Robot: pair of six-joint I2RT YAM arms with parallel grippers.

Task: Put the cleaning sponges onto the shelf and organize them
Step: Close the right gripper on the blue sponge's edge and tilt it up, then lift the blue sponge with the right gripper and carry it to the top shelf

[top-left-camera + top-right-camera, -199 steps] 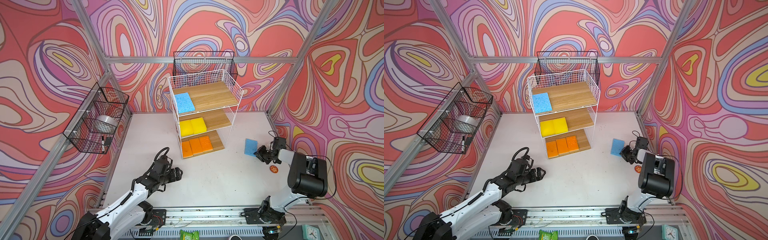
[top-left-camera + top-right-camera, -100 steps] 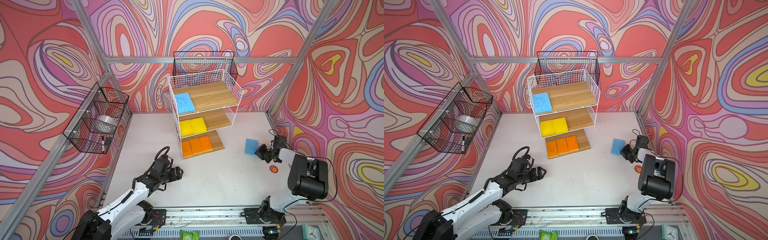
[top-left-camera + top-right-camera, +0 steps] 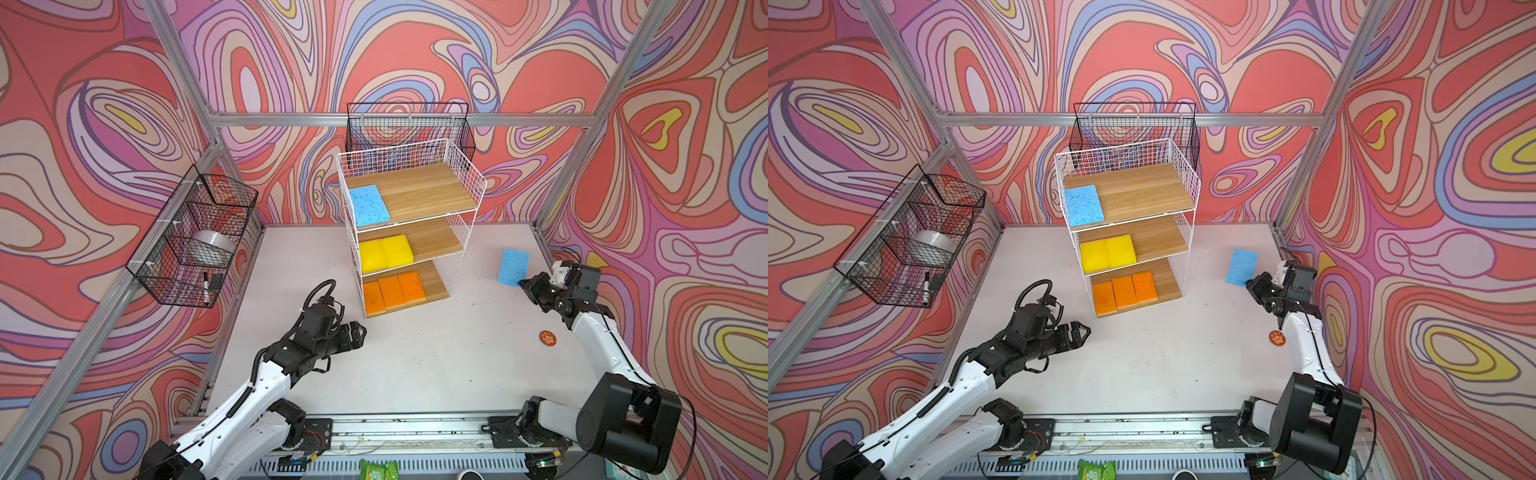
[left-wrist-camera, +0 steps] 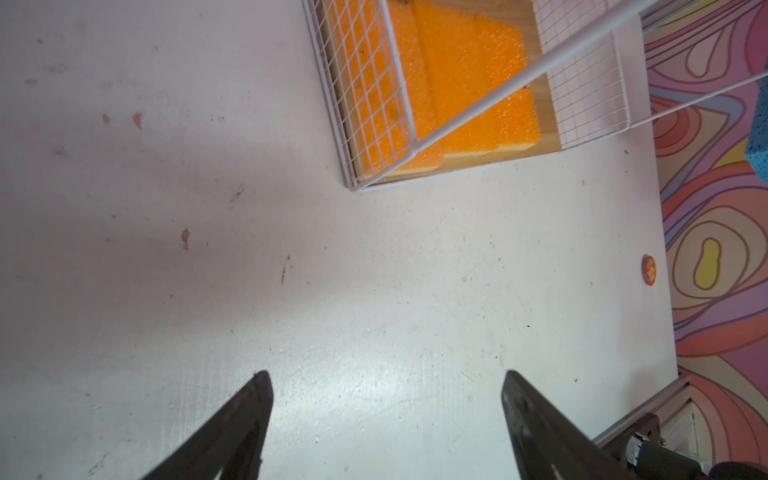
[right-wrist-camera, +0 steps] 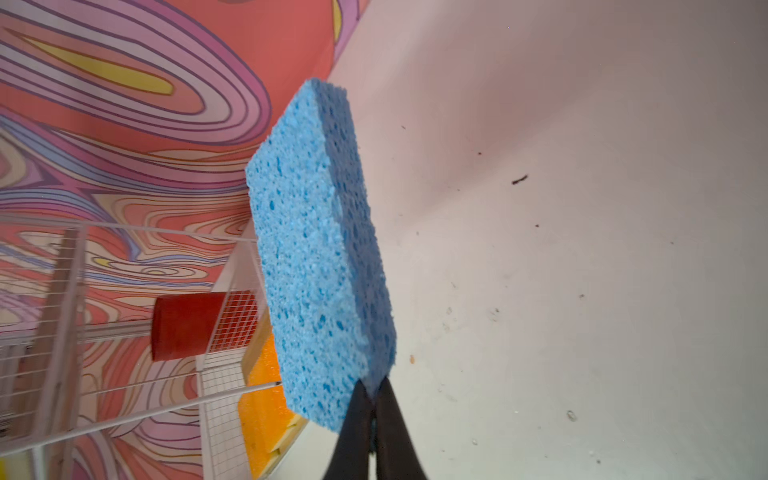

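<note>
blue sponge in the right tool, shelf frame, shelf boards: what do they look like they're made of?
blue sponge: porous foam, likely cellulose, matte; irregular open pores cover its face and edge.
shelf frame: thin wire grid with a white coating, probably metal; fine, straight, evenly spaced wires.
shelf boards: light wood or wood-look laminate, satin finish; grain lines and plank seams show, but I can't tell which it is.

**Shelf stocked on three boards**

The shelf [image 3: 428,191] stood on the white table [image 3: 415,365]. Its top board held one blue sponge [image 3: 369,205], the middle two yellow sponges [image 3: 385,253], the bottom three orange sponges [image 3: 392,293]. A small orange disc [image 3: 548,337] lay well right of the shelf.
</note>
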